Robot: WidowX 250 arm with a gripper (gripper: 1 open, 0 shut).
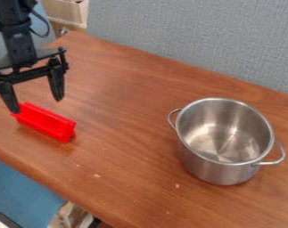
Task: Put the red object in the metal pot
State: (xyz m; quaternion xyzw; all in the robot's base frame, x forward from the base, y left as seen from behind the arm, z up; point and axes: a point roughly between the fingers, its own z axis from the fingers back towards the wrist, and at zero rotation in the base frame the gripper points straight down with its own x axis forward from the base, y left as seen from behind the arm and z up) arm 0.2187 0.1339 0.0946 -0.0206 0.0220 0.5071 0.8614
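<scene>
The red object [44, 122] lies flat near the left front edge of the wooden table [134, 98], well apart from the metal pot [226, 140], which stands upright and empty on the right side. The black gripper [32, 92] hangs over the bar's far end, pointing down, its two fingers [59, 84] spread wide and holding nothing. Whether the fingertips touch the bar cannot be told. A blue wall [206, 31] backs the scene.

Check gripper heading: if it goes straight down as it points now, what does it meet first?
Likely the red object: the open gripper points down just above its far end. Depth is unclear; it could land on the table just behind.
</scene>
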